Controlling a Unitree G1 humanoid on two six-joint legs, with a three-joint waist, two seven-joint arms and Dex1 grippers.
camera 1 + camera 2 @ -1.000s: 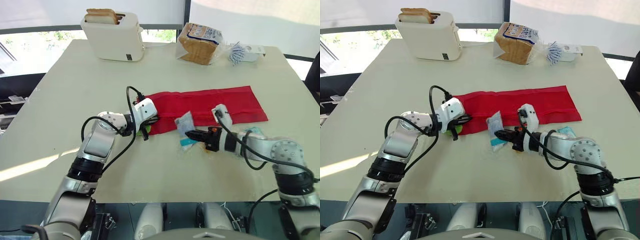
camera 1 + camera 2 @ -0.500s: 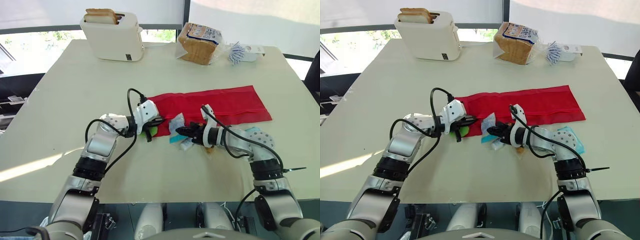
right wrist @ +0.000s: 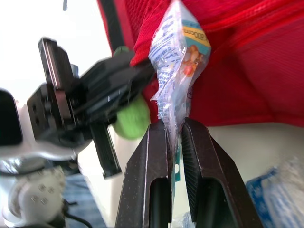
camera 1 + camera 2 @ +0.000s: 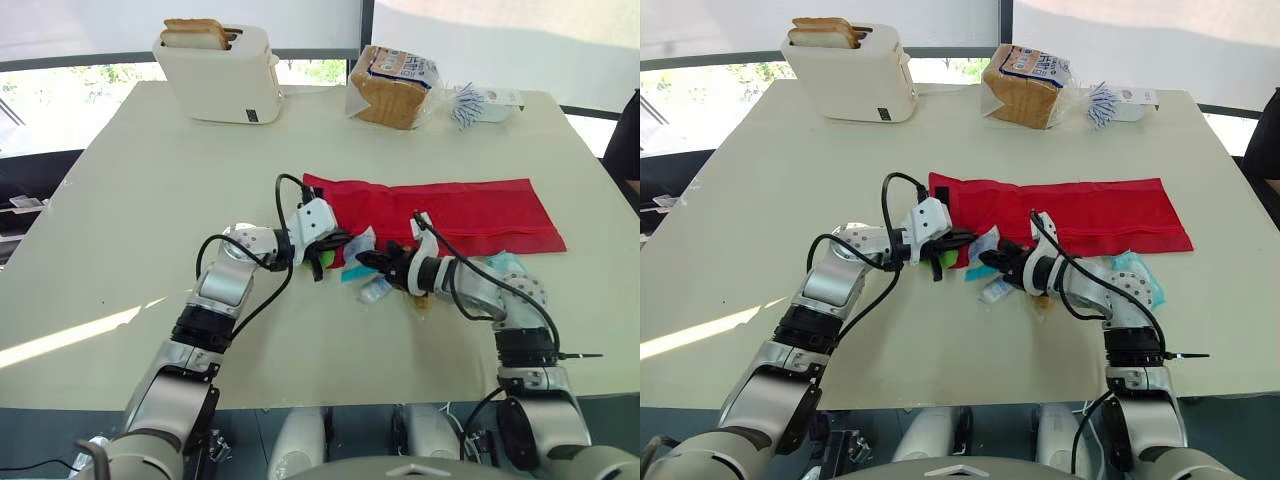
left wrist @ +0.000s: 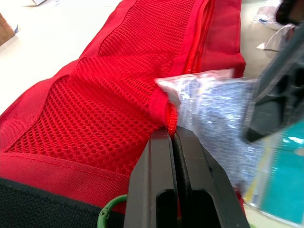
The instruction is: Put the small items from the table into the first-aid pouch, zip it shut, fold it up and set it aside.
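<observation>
The red first-aid pouch (image 4: 450, 208) lies unfolded across the table, mesh side up. My left gripper (image 4: 338, 241) is shut on the mesh pocket's red edge (image 5: 164, 107) at the pouch's left end, beside a green ring (image 3: 132, 117). My right gripper (image 4: 363, 258) is shut on a clear packet (image 3: 178, 57) with blue print. The packet's top touches the pocket edge right by the left fingers (image 5: 161, 156). Teal packets (image 4: 508, 265) and a small clear packet (image 4: 374, 291) lie on the table by my right arm.
A white toaster (image 4: 215, 72) with bread slices stands at the back left. A bagged loaf (image 4: 395, 82) and a white box with a blue-white wrapper (image 4: 482, 101) sit at the back right. Bare tabletop stretches to the left and front.
My right gripper has carried the clear packet left, up to the pocket edge held by my left gripper. The left gripper keeps its hold. The camera has shifted.
</observation>
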